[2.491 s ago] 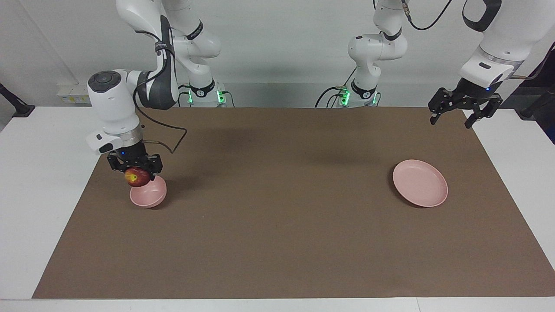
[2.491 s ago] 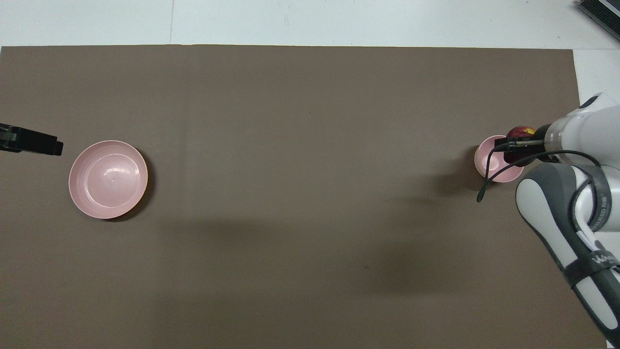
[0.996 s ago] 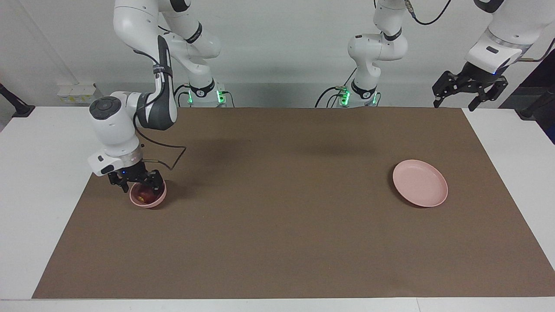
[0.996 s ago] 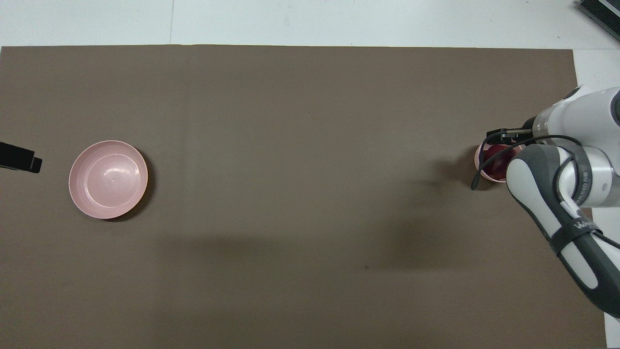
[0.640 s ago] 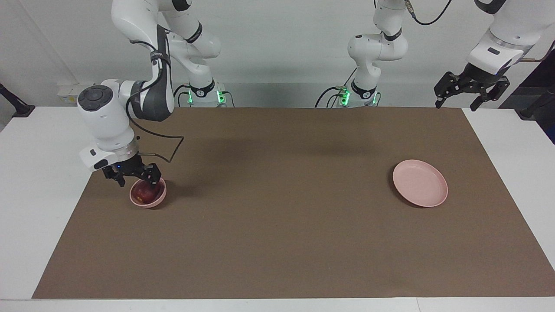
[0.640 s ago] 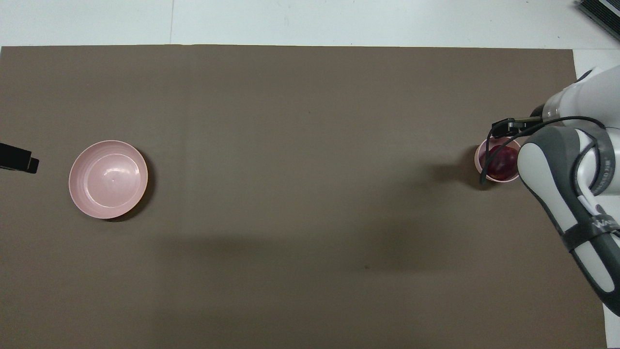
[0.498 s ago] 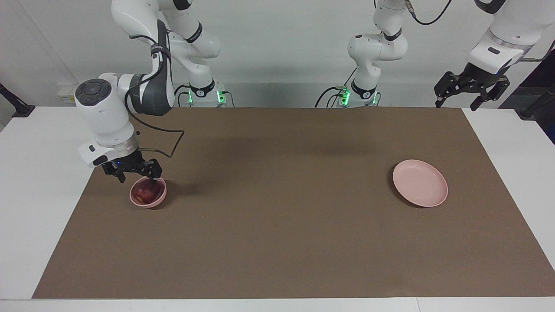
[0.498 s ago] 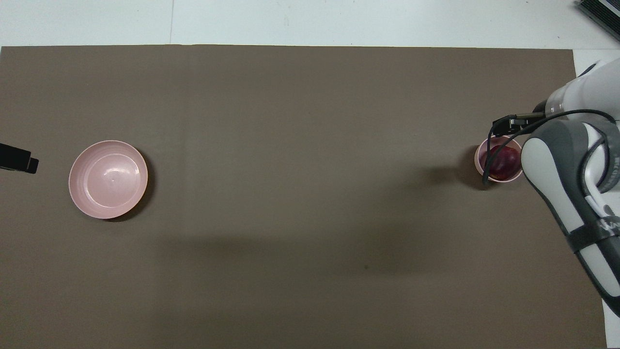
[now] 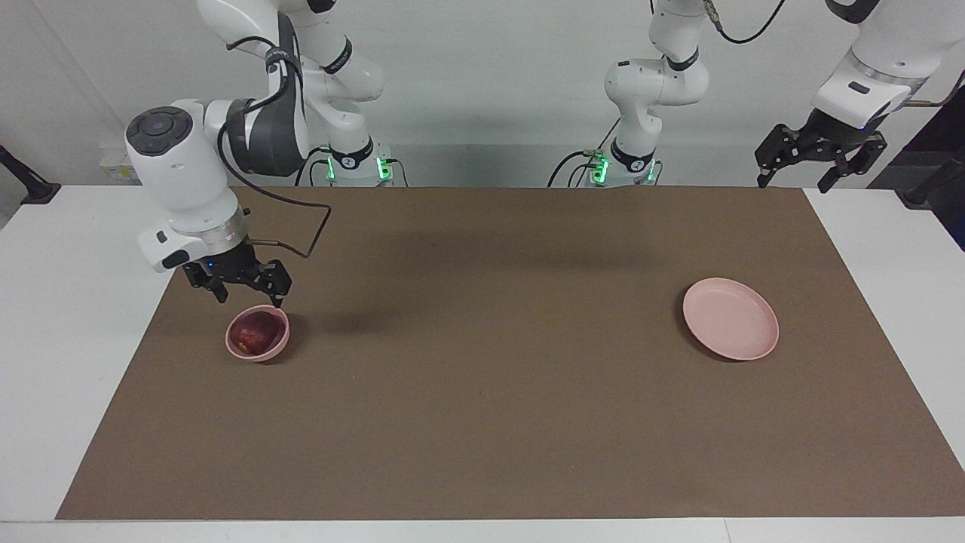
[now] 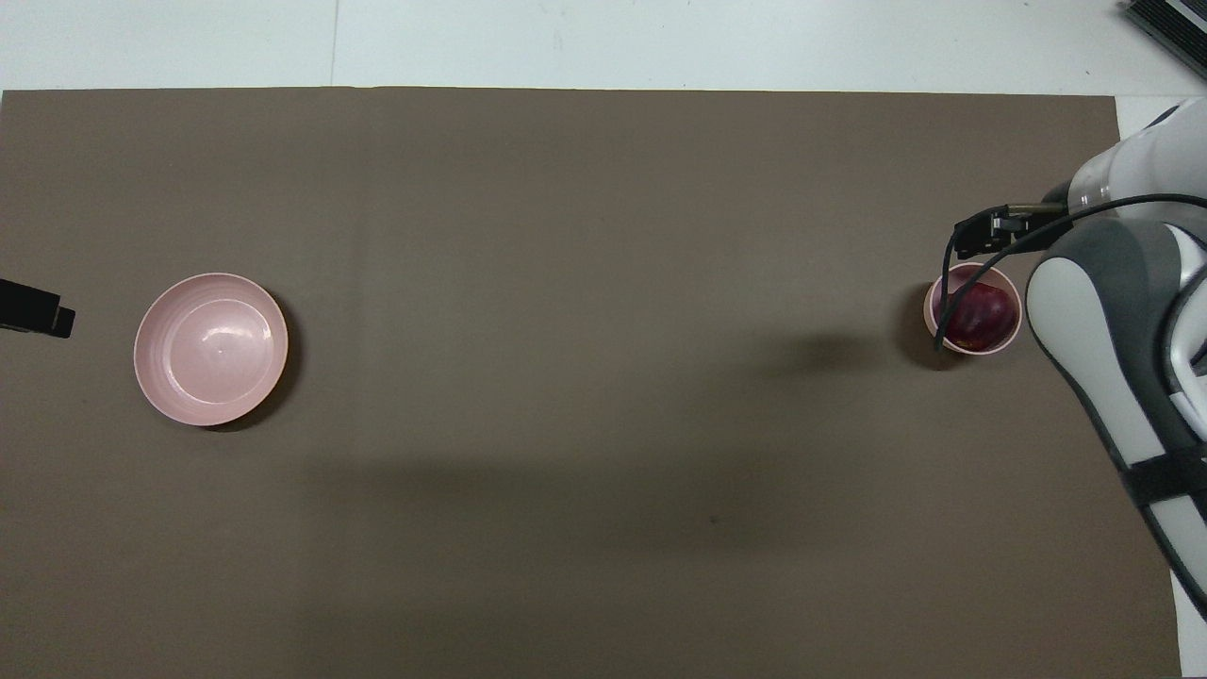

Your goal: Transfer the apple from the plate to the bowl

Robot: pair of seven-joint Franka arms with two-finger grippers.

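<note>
Apple (image 9: 256, 331) sits inside the bowl (image 9: 277, 347), at the right arm's end of the tabletop (image 9: 482, 362); 1 fruit, dark red, yellowish patch low on its side. Plate (image 9: 730, 317) lies bare, well apart from the bowl, toward the left arm's end. Right tool (image 9: 245, 290) hangs well above the bowl's rim on the side farther from the robots, jaws spread wide, holding nothing, clear of the apple. Left tool (image 9: 816, 153) waits raised, about level with the plate, at the left arm's end, also spread wide and empty. Task looks done as things lie. Handling, by judgement: apple reads firm and fairly light, skin smooth and likely slippery, round enough to roll; bruises if squeezed hard. Best hold would be across its widest girth from above, fingers either side, the bowl wall leaving little room.
</note>
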